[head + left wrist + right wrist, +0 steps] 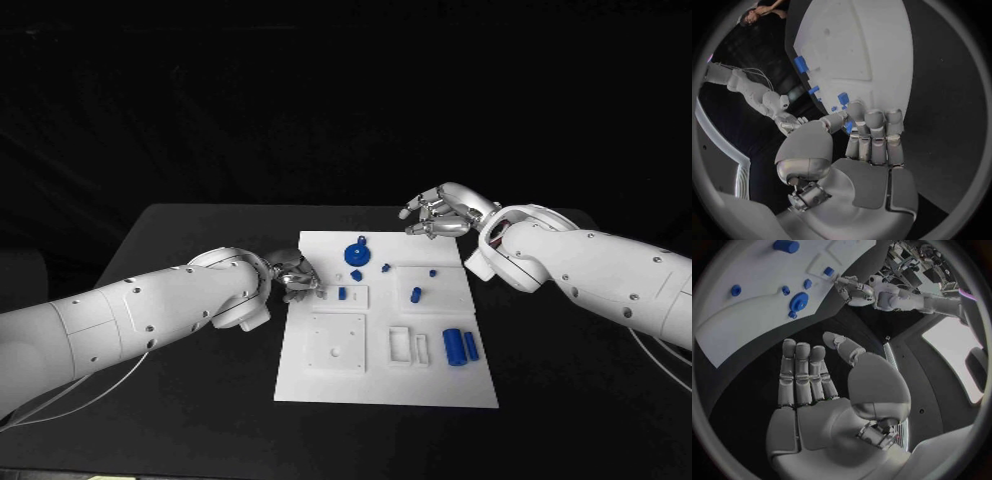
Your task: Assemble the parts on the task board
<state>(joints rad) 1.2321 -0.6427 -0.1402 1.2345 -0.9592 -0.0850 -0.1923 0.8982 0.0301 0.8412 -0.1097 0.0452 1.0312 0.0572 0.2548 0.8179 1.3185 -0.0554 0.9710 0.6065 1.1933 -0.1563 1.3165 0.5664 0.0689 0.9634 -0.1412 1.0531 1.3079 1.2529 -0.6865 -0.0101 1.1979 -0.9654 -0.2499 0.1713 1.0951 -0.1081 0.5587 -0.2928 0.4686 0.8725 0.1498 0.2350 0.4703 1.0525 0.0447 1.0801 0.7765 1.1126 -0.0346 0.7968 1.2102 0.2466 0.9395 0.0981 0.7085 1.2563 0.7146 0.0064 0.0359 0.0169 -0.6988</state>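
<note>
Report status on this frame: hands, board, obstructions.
Left hand at the task board left edge, fingers curled, holding nothing visible. Right hand open beyond the far edge. Blue parts loose on board. Nothing in the way.

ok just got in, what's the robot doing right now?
Mid-assembly on the white task board. The left robot hand is at the board's left edge, fingers curled beside a small blue part; whether it grips anything is hard to tell. The right robot hand hovers open above the table past the board's far right corner, holding nothing. The round blue part and two blue cylinders lie untouched on the board.
</note>
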